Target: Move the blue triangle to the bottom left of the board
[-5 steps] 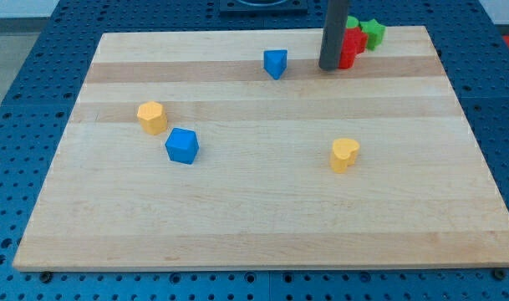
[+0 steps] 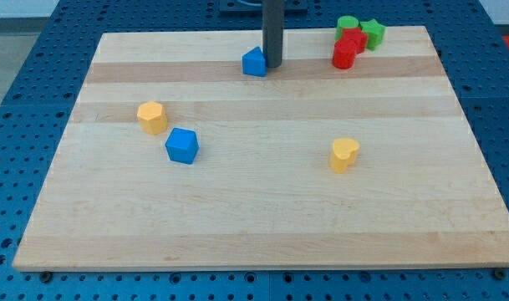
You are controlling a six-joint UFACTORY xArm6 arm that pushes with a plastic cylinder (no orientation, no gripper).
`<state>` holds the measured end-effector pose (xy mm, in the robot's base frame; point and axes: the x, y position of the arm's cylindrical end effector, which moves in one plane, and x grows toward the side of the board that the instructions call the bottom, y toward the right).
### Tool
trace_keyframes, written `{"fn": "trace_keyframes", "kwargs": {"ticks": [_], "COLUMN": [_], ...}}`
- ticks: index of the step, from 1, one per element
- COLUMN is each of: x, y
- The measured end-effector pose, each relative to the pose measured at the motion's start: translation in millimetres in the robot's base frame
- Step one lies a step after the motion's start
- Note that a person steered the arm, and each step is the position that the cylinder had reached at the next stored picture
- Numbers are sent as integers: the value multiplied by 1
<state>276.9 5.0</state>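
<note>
The blue triangle (image 2: 254,62) lies near the top middle of the wooden board (image 2: 262,226). My tip (image 2: 273,64) stands right against its right side, touching it. The dark rod rises straight up out of the view's top. The bottom left of the board lies far down and to the left of the triangle.
A blue cube (image 2: 182,145) and a yellow hexagonal block (image 2: 152,117) sit at the left of the middle. A yellow heart-shaped block (image 2: 344,155) sits right of centre. Two red blocks (image 2: 348,48) and two green blocks (image 2: 364,30) cluster at the top right.
My tip moved left from beside the red blocks to the blue triangle's right side. The blue triangle slid a little to the left and turned.
</note>
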Motion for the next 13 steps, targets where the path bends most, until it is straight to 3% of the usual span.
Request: {"fn": "trace_keyframes", "kwargs": {"ticks": [5, 11, 13], "x": [1, 123, 178], "y": [-117, -127, -170]}}
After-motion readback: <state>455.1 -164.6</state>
